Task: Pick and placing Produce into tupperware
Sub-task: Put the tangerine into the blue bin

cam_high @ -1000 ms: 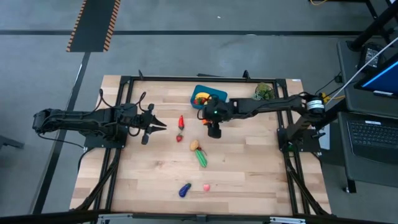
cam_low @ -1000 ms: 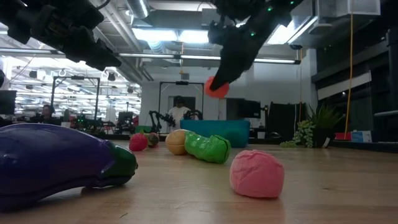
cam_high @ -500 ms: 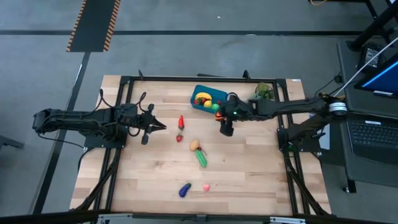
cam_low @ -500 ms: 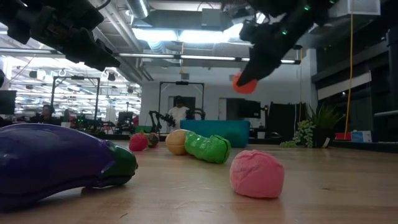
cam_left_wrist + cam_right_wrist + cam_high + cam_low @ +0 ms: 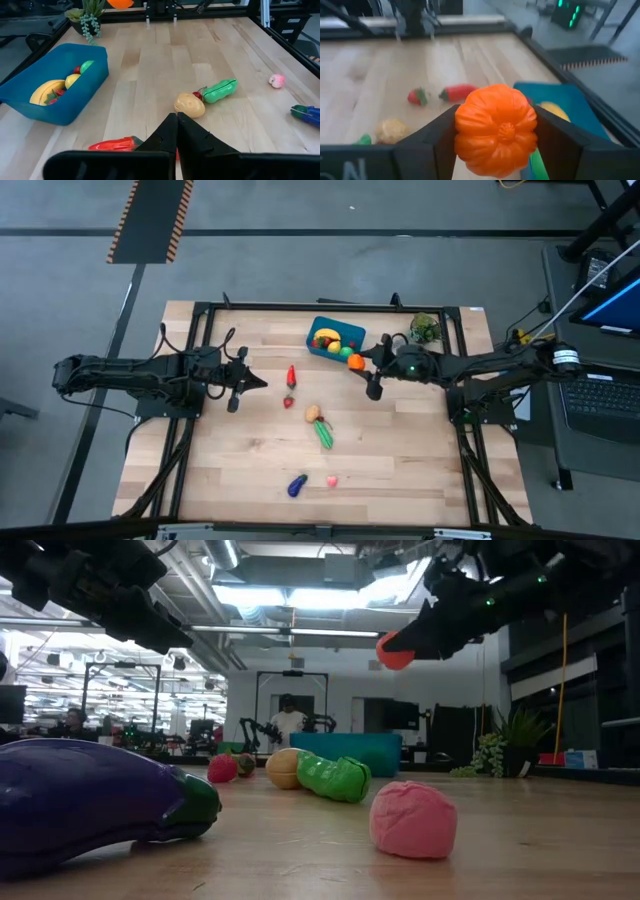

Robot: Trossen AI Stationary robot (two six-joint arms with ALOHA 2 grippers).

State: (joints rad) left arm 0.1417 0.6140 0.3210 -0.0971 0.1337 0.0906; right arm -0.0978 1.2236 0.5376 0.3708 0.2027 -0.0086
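Pinched shut on nothing, the left gripper point(image 5: 262, 383) hangs well to the left of the teal tub point(image 5: 322, 329), its two dark fingers point(image 5: 176, 131) meeting tip to tip in its own wrist view. Just past those tips, still left of the tub, a red chili point(image 5: 291, 374) lies on the wooden table point(image 5: 400, 460), with a small red piece point(image 5: 288, 402) close by it. Further from the tub on its near side sit a tan potato point(image 5: 313, 414) touching a green pea pod point(image 5: 325, 435), and well beyond those a purple eggplant point(image 5: 297, 485) and a pink piece point(image 5: 332, 480) lie side by side. The tub itself already holds a banana point(image 5: 44, 91) and a few other small pieces. Right at the tub's right-hand corner, the right gripper point(image 5: 362, 364) is clamped on an orange pumpkin point(image 5: 496, 130), one finger on each flank, carrying it clear above the table. The step in hand looks like the carry to the tub, nearly done. Judging by the high view the pumpkin is at the rim but perhaps not fully over the opening, so the next move calls for a short shift further over the tub, then spreading the fingers to drop it among the pieces inside.
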